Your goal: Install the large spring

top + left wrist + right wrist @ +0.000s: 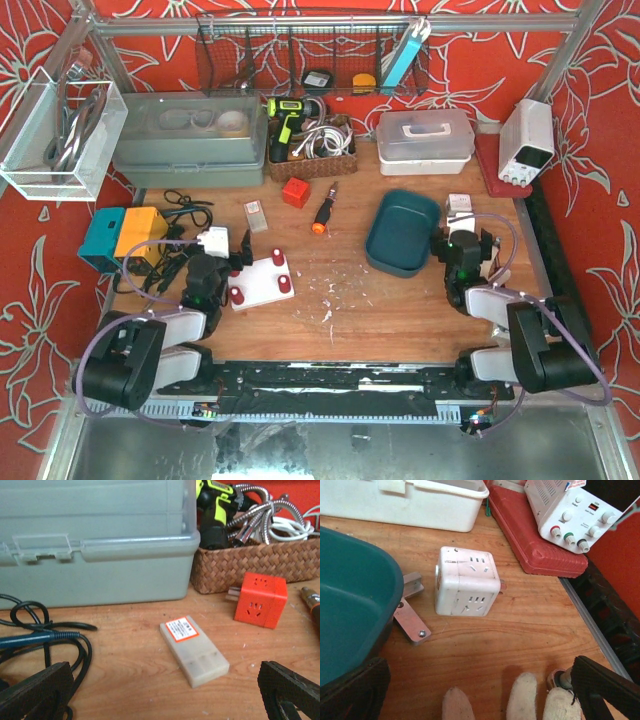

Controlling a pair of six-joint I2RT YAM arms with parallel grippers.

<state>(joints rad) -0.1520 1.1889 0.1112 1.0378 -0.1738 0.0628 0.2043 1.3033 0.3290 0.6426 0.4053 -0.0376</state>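
A white plate with four red posts (262, 280) lies on the wooden table just right of my left gripper (225, 260). No spring shows in any view. My left gripper (165, 702) is open wide and empty, low over bare wood, facing a small white box with an orange label (194, 650). My right gripper (466, 245) is open wide and empty beside the teal bin (402, 232). In the right wrist view, white glove fingertips (524, 696) show at the bottom, and a small round part (559, 679), half hidden.
Orange socket cube (261, 599), wicker basket (250, 562), grey toolbox (95, 545), black cables (45, 635) lie ahead of the left gripper. White socket cube (466, 581), metal bracket (411, 621), red case (535, 535), power supply (570, 510) lie ahead of the right gripper. A screwdriver (324, 215) lies mid-table.
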